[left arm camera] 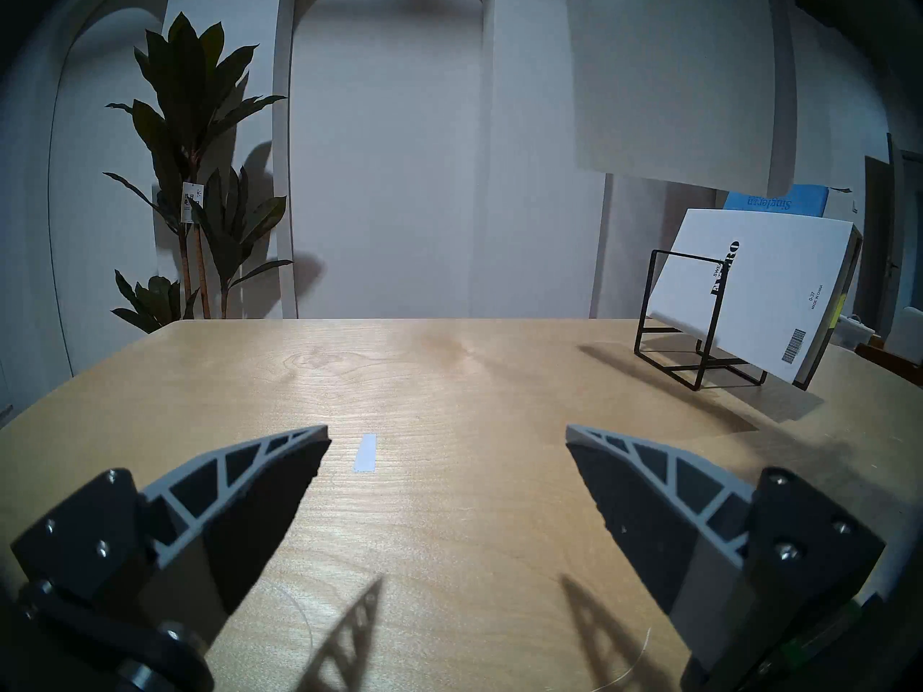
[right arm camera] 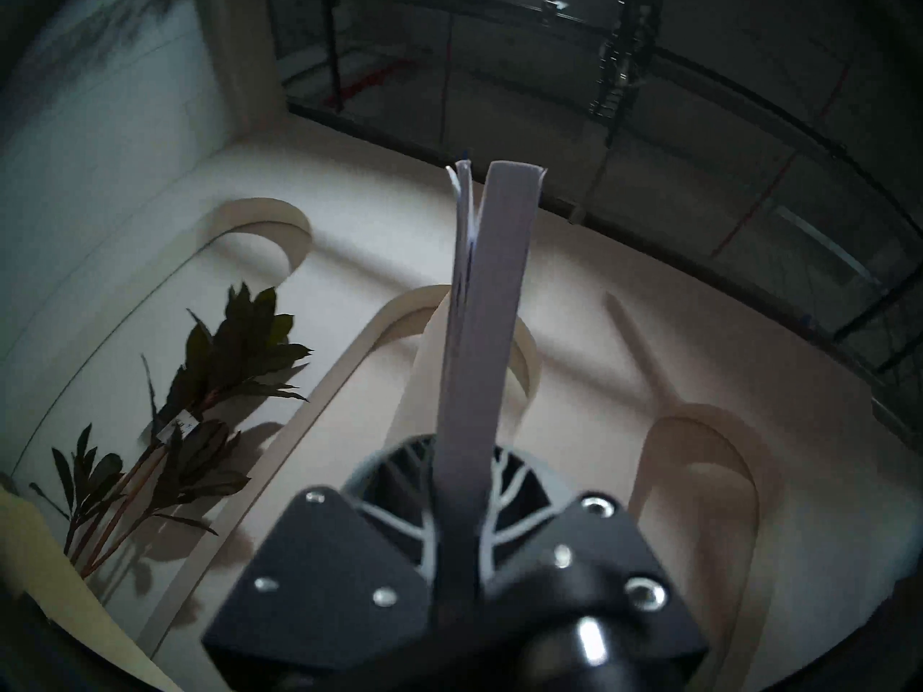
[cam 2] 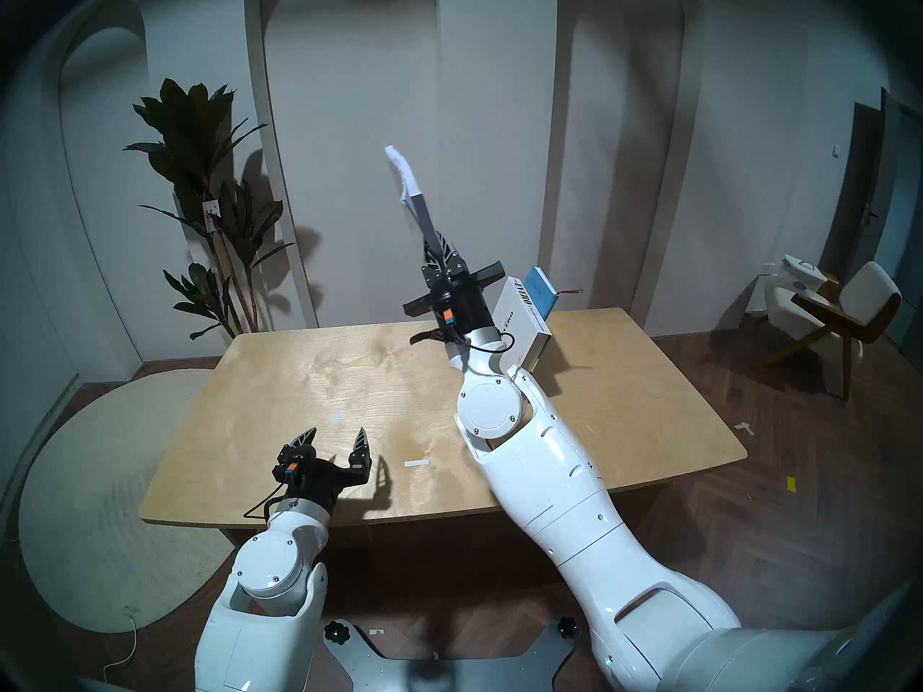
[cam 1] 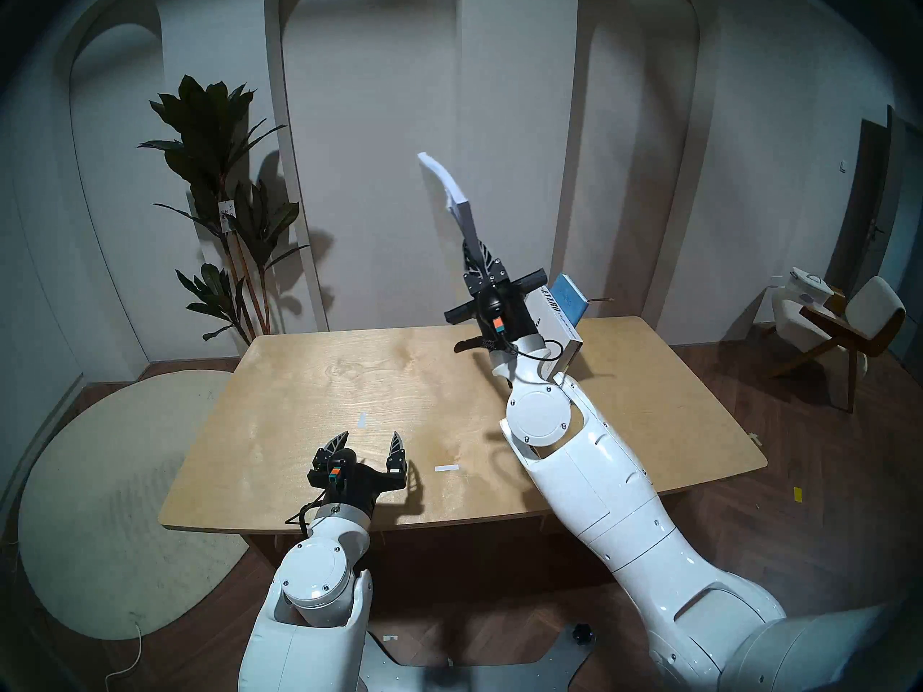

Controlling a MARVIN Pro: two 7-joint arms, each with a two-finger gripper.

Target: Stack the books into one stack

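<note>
White booklet (cam 1: 457, 204) clamped edge-on in right gripper (cam 1: 477, 256), high over table (cam 1: 349, 376) — long axis up, leaning left, top pages splayed. Wire stand (left arm camera: 699, 326) at far right holds EVERO book (left arm camera: 764, 286) leaning, blue notebook (left arm camera: 774, 201) behind it. Left gripper (cam 1: 369, 441) — jaws apart, empty, low over near edge. Plant (cam 1: 225, 176) by arched wall.

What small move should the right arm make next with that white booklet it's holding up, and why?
Probably swing the white booklet down and lay it flat on the bare table. The right gripper holds it high in the air, while the other two books lean in the wire stand, so no stack exists yet.
</note>
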